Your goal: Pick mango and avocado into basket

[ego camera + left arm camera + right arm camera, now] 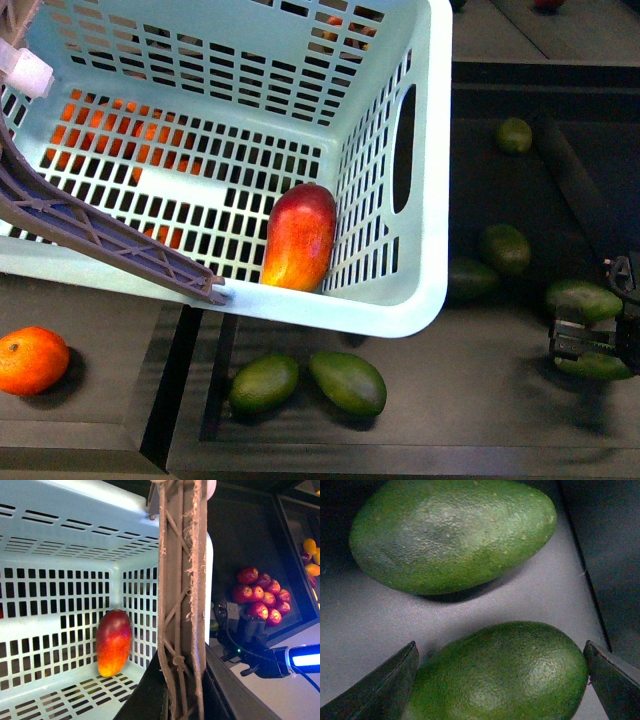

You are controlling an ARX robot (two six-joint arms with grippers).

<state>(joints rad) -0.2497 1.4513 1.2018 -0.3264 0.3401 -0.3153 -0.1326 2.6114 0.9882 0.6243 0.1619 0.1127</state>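
Avocado lying inside wide-spread right pincer, mango inside basket.

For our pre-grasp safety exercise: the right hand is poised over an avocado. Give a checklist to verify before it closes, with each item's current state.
1. Mango in basket: ok.
2. Right hand open: ok.
3. Target avocado between its fingers: ok.
4. Neighbouring avocado apart from the fingers: ok.
5. Finger contact with target avocado: cannot tell.
6. Free room in basket beside mango: ok.
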